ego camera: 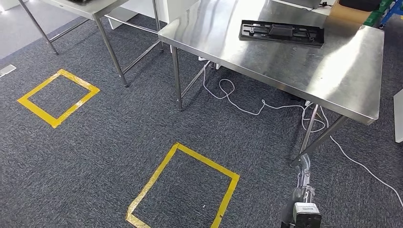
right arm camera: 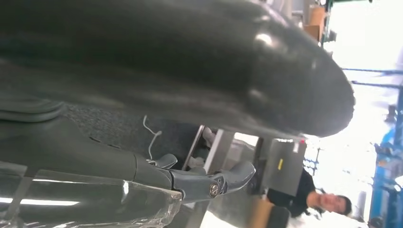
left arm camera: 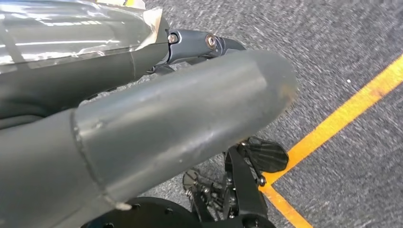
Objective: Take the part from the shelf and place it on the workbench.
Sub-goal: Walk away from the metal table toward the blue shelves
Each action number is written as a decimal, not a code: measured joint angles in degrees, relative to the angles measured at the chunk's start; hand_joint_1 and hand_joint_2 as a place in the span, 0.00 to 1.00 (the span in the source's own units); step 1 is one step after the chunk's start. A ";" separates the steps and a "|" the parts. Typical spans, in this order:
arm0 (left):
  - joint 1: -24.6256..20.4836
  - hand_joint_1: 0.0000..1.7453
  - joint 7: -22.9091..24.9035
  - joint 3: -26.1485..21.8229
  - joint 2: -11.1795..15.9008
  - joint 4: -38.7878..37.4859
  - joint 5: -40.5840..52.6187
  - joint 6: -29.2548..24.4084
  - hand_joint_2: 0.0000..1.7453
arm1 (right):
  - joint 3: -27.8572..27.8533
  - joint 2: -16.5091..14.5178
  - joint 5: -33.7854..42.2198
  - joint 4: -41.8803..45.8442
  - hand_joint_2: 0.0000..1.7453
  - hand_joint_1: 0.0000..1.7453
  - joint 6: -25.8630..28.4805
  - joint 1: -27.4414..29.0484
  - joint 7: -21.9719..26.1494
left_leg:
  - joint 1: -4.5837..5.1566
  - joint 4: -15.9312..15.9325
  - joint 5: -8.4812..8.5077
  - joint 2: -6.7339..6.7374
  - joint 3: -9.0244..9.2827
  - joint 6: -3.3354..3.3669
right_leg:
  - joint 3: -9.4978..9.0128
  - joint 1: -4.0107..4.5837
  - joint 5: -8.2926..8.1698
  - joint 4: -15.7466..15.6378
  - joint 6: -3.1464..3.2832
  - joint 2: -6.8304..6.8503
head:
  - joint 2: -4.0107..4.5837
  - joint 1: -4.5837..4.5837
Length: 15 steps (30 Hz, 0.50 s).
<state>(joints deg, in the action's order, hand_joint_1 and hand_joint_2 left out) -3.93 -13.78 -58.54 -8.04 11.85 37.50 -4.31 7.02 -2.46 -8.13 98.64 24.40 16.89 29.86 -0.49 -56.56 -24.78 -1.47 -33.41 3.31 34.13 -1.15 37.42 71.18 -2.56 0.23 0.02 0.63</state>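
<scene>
A: Where's the part?

B: The black part lies flat on the far side of the steel workbench, well back from the near edge. Nothing touches it.

A: And the hands?

B: The right hand hangs low at the near right, beside the workbench's near leg, over the grey carpet. In the right wrist view the thumb is a dark blur across most of the frame, and one finger points out straight with nothing in it. It looks spread and empty, though the other fingers are hidden, so I'm not certain.

A: The left?

B: In its own wrist view the left hand has its thick thumb blocking most of the frame. One dark finger peeks past it, holding nothing that I can see; whether the rest are curled or spread I cannot tell.

A: Anything else?

B: Yellow tape squares on the carpet, a white cable trailing under the workbench, a second table cut off at far left, and a blurred person behind the right hand
</scene>
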 joint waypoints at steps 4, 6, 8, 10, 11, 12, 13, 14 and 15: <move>0.03 0.00 -0.21 -0.06 -0.12 0.01 -0.19 -0.16 0.00 | -0.35 0.04 0.73 -2.04 0.00 0.00 -0.72 -1.00 0.09 | -0.40 -0.72 0.25 -1.87 -0.41 -1.57 | -6.21 -0.99 -6.51 -13.89 -1.79 -1.91 | 0.00 0.16; 0.15 0.00 -0.28 -0.08 -0.18 0.01 -0.20 -0.41 0.00 | -0.63 0.00 0.98 -3.01 0.00 0.00 -0.76 -1.52 0.17 | -0.35 -0.85 0.54 -2.54 -0.73 -2.46 | -6.29 -0.52 -7.16 -14.52 -0.79 -2.01 | 0.00 0.20; 0.33 0.00 -0.02 -0.08 -0.26 0.00 0.01 -0.82 0.00 | -0.94 -0.07 1.14 -3.75 0.00 0.00 -0.73 -2.32 0.16 | -0.61 -1.03 0.62 -2.69 -1.16 -3.07 | -6.30 -0.60 -7.58 -14.45 0.25 -1.26 | 0.00 0.09; 0.37 0.00 0.50 -0.08 -0.29 0.00 0.32 -1.26 0.00 | -1.11 -0.22 1.28 -4.43 0.00 0.00 -0.71 -3.09 0.07 | -0.75 -4.21 -1.53 -1.20 -2.78 -3.43 | -6.19 -0.70 -8.05 -14.54 1.23 -0.39 | 0.00 -0.13; 0.34 0.00 0.74 -0.08 -0.30 0.00 0.40 -1.43 0.00 | -1.20 -0.27 1.41 -4.83 0.00 0.00 -0.71 -3.27 0.01 | -0.75 -7.74 -3.60 -0.14 -4.39 -3.56 | -6.04 -0.50 -8.16 -14.54 1.54 0.15 | 0.00 -0.23; 0.32 0.00 0.92 -0.08 -0.31 0.00 0.40 -1.54 0.00 | -1.30 -0.31 1.55 -5.27 0.00 0.00 -0.71 -3.33 -0.01 | -0.72 -11.86 -5.66 0.61 -6.23 -3.66 | -5.87 -0.25 -8.23 -14.53 1.81 0.72 | 0.00 -0.35; 0.33 0.00 1.04 -0.09 -0.31 0.00 0.40 -1.61 0.00 | -1.39 -0.32 1.69 -5.75 0.00 0.00 -0.71 -3.37 -0.03 | -0.71 -15.59 -7.18 0.97 -7.90 -3.73 | -5.70 0.02 -8.25 -14.52 1.95 1.32 | 0.00 -0.37; 0.39 0.00 1.16 -0.09 -0.31 0.00 0.40 -1.67 0.00 | -1.49 -0.33 1.81 -6.25 0.00 0.00 -0.72 -3.45 -0.06 | -0.71 -17.69 -7.71 1.15 -8.78 -3.66 | -5.57 0.27 -8.27 -14.51 2.03 1.91 | 0.00 -0.37; 0.48 0.00 1.22 -0.10 -0.31 0.00 0.40 -1.69 0.00 | -1.54 -0.35 1.88 -6.70 0.00 0.00 -0.73 -3.59 -0.11 | -0.69 -17.38 -7.10 1.29 -8.41 -3.45 | -5.51 0.49 -8.28 -14.51 2.09 2.44 | 0.00 -0.37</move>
<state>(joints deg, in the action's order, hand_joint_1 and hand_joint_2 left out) -3.45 -12.56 -58.64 -8.35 11.85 37.90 -6.00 5.49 -2.81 -6.25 91.94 23.67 13.30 29.75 -1.18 -73.93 -31.87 -0.18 -41.82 -0.14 28.63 -0.67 29.14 56.67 -0.46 2.67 0.02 0.26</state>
